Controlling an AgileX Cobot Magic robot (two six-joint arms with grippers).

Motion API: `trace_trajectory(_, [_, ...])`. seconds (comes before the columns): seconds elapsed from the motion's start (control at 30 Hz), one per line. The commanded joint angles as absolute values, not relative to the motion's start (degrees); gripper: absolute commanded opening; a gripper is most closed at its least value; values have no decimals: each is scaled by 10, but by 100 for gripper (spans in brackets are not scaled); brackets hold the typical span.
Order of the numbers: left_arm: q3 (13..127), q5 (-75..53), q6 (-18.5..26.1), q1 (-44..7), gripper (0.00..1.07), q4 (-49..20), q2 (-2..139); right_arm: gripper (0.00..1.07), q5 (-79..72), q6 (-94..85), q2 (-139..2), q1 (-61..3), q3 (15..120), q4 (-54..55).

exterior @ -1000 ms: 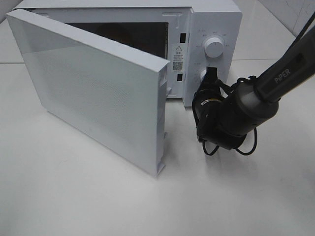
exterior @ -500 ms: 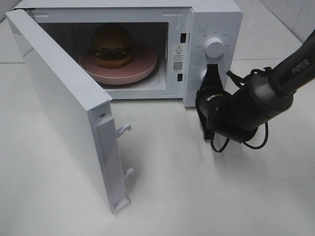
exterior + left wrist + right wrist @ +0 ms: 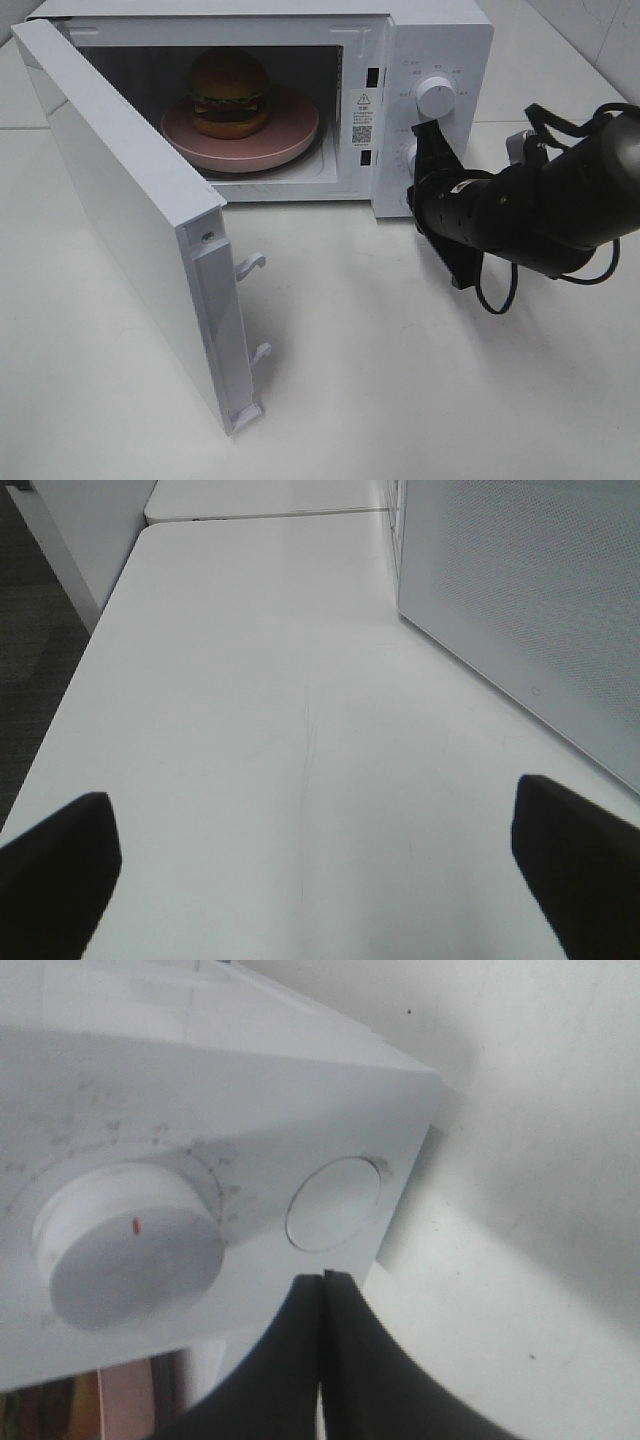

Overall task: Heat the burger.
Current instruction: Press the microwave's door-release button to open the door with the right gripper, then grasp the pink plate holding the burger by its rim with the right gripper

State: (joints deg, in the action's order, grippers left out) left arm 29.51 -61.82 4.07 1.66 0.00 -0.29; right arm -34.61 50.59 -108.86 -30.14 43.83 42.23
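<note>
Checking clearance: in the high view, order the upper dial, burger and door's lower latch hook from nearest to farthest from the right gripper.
From the right gripper:
1. upper dial, just above its tips.
2. burger, inside the microwave, to the left.
3. lower latch hook, on the open door, front left.

Exterior high: high over near side of tabletop (image 3: pixel 400 400), looks down and back at microwave (image 3: pixel 440 40) by far edge, medium range, open door (image 3: pixel 120 200) in frame.
Left wrist: low over tabletop, faces along it, door's outer face near.
Right wrist: looks past right gripper (image 3: pixel 322 1295), very close on control panel (image 3: pixel 300 1090); dial (image 3: pixel 130 1260), round button (image 3: pixel 333 1203) fill frame.
Exterior shares door and tabletop with left wrist, control panel with right wrist.
</note>
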Motion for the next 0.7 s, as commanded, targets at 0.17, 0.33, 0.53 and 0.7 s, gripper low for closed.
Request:
trace_trajectory(0.17, [295, -612, 38, 18, 100, 0, -6, 1, -245, 353, -1024, -296, 424, 376])
trace_trajectory(0.33, [295, -612, 38, 18, 100, 0, -6, 2, -131, 260, -984, -279, 424, 320])
trace_trajectory(0.53, [295, -612, 38, 18, 100, 0, -6, 3, 25, 137, -938, -260, 424, 264])
trace_trajectory(0.7, [295, -612, 38, 18, 100, 0, -6, 3, 108, 66, -916, -253, 426, 228])
